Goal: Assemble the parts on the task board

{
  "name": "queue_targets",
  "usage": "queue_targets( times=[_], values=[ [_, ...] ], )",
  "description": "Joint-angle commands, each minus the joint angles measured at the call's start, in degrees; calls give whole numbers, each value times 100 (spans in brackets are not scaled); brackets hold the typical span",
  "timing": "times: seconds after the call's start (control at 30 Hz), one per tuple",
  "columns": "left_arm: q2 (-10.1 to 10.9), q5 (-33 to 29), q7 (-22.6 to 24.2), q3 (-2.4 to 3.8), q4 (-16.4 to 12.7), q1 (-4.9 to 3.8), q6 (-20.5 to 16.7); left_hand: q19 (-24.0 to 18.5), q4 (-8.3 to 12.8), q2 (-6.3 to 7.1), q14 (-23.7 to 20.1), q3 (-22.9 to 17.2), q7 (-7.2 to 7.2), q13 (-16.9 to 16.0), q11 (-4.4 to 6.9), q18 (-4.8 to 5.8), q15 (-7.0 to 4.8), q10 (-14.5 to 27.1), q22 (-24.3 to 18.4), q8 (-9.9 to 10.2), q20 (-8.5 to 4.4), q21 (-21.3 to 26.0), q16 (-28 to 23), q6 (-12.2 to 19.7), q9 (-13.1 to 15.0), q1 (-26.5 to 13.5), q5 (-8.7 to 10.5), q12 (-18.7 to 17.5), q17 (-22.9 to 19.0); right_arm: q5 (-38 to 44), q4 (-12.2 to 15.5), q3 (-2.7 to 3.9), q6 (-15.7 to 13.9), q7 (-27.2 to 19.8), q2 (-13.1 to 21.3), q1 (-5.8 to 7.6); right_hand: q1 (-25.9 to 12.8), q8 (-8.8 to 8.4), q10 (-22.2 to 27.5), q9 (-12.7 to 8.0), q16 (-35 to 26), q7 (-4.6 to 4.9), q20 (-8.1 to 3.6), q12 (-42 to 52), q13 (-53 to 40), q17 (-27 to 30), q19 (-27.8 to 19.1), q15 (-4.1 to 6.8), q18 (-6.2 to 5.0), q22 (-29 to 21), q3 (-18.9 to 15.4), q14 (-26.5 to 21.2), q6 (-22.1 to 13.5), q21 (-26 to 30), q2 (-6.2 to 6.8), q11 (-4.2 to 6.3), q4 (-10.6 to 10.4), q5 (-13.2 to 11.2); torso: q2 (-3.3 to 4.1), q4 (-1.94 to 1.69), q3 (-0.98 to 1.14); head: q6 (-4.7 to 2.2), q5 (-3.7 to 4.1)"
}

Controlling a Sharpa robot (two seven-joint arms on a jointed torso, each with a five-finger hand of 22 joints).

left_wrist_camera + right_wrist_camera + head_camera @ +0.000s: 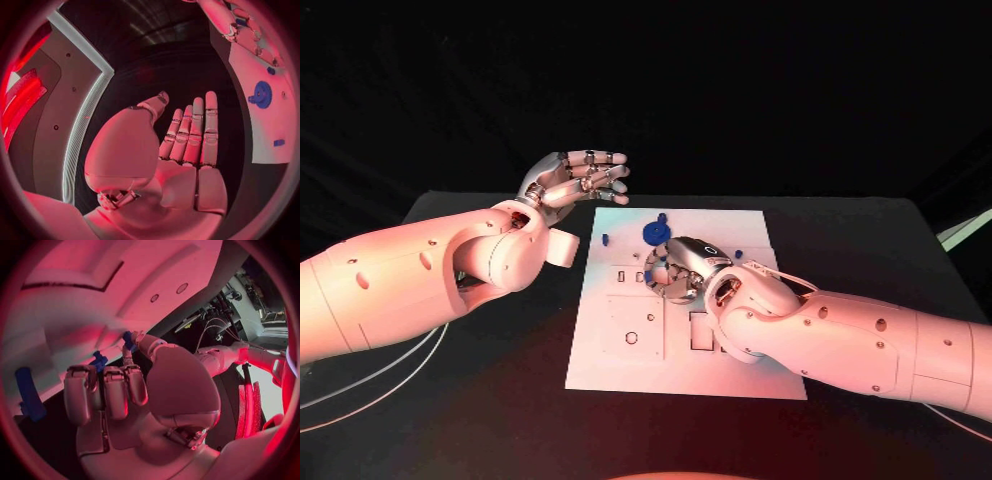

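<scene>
The right hand (678, 270) hovers low over the white board (632, 350) on the bench, pinching a small blue part (127, 339). The left hand (577, 178) is spread, empty. The part looks light, stiff, slippery; best held by its edges

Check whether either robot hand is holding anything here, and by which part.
The left robot hand holds nothing, fingers apart beside the task board. The right robot hand curls over the board with a small blue part at its fingertips; the hold cannot be told.
</scene>
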State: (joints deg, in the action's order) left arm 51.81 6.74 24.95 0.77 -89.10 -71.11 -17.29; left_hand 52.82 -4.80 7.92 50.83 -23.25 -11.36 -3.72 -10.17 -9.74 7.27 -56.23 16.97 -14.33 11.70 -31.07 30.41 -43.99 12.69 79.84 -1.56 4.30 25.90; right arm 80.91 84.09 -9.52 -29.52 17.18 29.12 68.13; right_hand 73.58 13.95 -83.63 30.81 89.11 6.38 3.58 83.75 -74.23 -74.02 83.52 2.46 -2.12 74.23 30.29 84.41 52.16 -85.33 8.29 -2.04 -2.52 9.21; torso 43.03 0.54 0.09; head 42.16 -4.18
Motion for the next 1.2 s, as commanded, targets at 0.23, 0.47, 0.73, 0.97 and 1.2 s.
queue_targets(
  times=[0.23, 0.47, 0.73, 0.97, 1.2],
  values=[
    [-2, -3, 4, 4, -10, -5, 15, 25, 95, -67, -57, -72, -161, -29, -10, -26, -27, 23, 96, -37, 1, -121, 122, 80, 106, 2, -125, -42, 106, 30, -5, 0, 24, -15, -17, -16, -282, 456, -118, 479, 53, -5, 19, 80, -1014, -1519, 447, -23, 116, 1303, 250, 540, 161, -115, -166, 20, 5, 117, -3, 2, 5, -8, -3],
    [-2, -3, 2, 4, -12, -5, 14, -7, 99, -67, -60, -75, -155, -31, -7, -28, -28, 10, 126, -41, 3, -163, 134, 70, 110, -4, -125, -38, 109, 32, -31, 0, 90, 10, -25, -18, -351, 434, -84, 458, 49, 22, 39, 47, -985, -1509, 441, -46, 113, 1295, 240, 538, 109, -102, -96, -1, -11, 95, -1, 6, 3, -27, 7],
    [-3, -3, 2, 4, -9, -5, 14, -7, 99, -67, -60, -75, -155, -31, -7, -28, -28, 10, 126, -41, 3, -163, 134, 70, 110, -4, -125, -38, 109, 33, -44, 0, 114, 19, -35, -18, -441, 374, -17, 407, 44, 77, 80, -13, -930, -1500, 429, -92, 107, 1280, 224, 535, 9, -78, 11, -48, -35, 153, 1, 0, 4, -14, 15],
    [-2, -3, 0, 4, -8, -5, 15, -7, 99, -67, -60, -75, -155, -31, -7, -28, -28, 10, 126, -41, 3, -163, 134, 70, 110, -4, -125, -38, 109, 32, -49, 0, 93, 8, -44, -18, -496, 275, 30, 339, 41, 142, 121, -55, -892, -1494, 417, -139, 101, 1265, 205, 534, -118, -53, 74, -103, -55, 196, 2, 2, 4, -13, 9],
    [0, -3, -4, 4, -7, -5, 16, -7, 99, -67, -60, -75, -155, -31, -7, -28, -28, 10, 126, -41, 3, -163, 134, 70, 110, -4, -125, -38, 109, 29, -59, 0, 76, -5, -45, -18, -525, 165, 112, 266, 30, 209, 165, -129, -821, -1469, 397, -188, 92, 1241, 194, 527, -238, -16, 125, -162, -67, 181, 1, 1, 2, -15, 16]
  ],
)
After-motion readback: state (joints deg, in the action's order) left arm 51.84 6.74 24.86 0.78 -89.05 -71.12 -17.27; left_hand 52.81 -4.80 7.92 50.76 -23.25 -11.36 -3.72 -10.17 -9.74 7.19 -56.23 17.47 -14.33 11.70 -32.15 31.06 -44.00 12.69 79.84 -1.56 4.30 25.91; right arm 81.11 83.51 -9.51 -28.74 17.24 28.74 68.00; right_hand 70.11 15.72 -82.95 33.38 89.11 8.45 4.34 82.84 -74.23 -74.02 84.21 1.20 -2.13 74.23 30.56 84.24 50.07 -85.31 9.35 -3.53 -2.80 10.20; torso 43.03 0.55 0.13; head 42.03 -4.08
